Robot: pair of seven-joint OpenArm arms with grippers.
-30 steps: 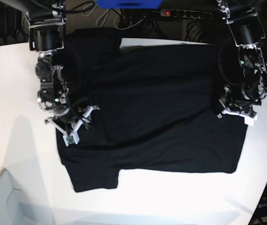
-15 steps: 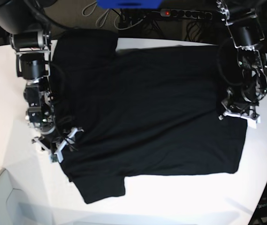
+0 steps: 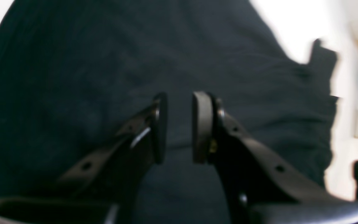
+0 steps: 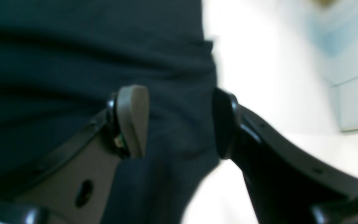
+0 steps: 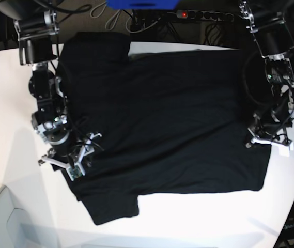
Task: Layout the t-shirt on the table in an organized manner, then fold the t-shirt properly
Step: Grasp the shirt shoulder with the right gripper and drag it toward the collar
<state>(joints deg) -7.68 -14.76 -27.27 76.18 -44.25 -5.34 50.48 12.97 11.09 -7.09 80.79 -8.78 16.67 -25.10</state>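
- The table (image 5: 7, 77) is a broad white top with a curved edge; bare surface lies open at the base view's left, along the bottom and at the lower right.
- The t-shirt (image 5: 167, 119) lies flat across the table's middle, one sleeve at the top left, the other at the bottom left; its top edge runs close to the table's far edge.
- The right gripper (image 4: 179, 121) sits over the shirt's edge near the lower sleeve, jaws spread wide; one pad is above cloth, the other above bare table, nothing pinched between them.
- The left gripper (image 3: 179, 127) is at the shirt's opposite edge, jaws narrowly parted above the fabric; whether any cloth is caught I cannot tell.
- Both wrist views are blurred, and no print shows on the shirt.
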